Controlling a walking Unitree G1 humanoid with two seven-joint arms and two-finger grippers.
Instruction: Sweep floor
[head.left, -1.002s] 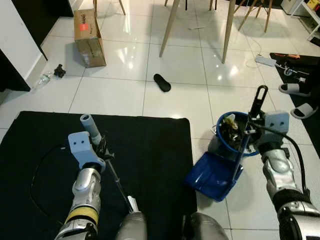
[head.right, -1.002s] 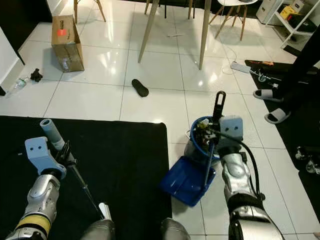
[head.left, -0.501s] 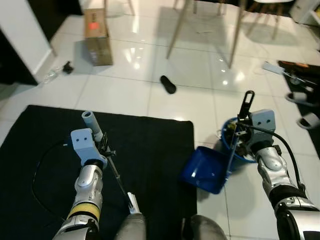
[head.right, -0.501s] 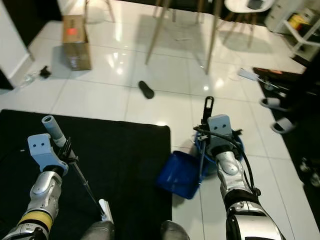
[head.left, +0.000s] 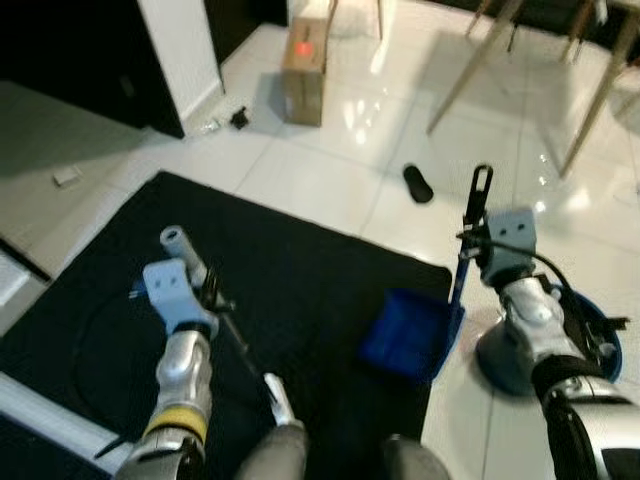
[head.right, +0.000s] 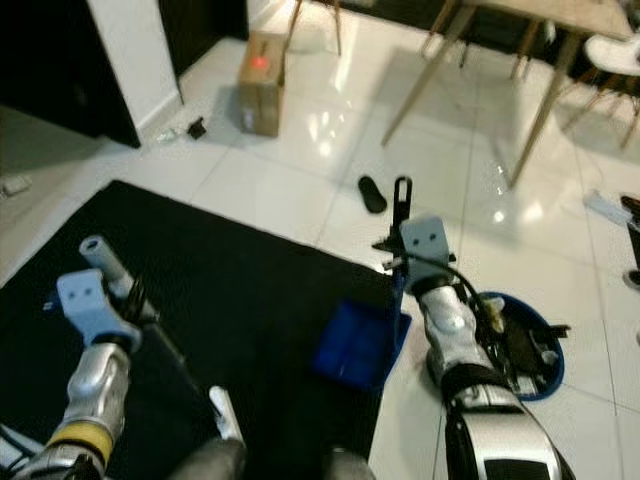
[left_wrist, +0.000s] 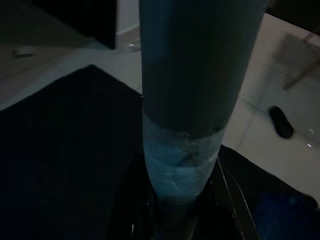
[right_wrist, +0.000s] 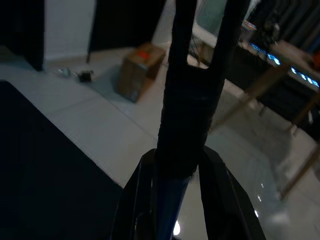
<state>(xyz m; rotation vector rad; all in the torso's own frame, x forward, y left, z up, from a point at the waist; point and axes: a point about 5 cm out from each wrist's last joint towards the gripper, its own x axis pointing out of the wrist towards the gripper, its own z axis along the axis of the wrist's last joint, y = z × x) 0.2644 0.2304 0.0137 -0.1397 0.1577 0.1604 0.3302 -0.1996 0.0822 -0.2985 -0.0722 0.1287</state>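
Note:
My left gripper (head.left: 208, 293) is shut on the broom's grey handle (head.left: 176, 241), low at my left over the black mat (head.left: 300, 260). The thin shaft (head.left: 243, 347) slants down toward my legs. In the left wrist view the taped grey handle (left_wrist: 192, 100) runs up between the fingers (left_wrist: 231, 210). My right gripper (head.left: 468, 242) is shut on the dustpan's black upright handle (head.left: 478, 190). The blue dustpan (head.left: 405, 328) sits at the mat's right edge. The black handle (right_wrist: 187, 100) stands between the fingers (right_wrist: 140, 200) in the right wrist view.
A blue bin (head.left: 592, 322) with rubbish sits on the white tiles to my right. A black slipper (head.left: 417, 184) lies ahead, a cardboard box (head.left: 304, 68) further back left, wooden table legs (head.left: 470, 65) at the back. A dark doorway and white wall (head.left: 180, 50) stand left.
The view has swung left as I turned. The dustpan has come away from the bin to the mat's edge, still in my right gripper; the bin now sits right of my arm.

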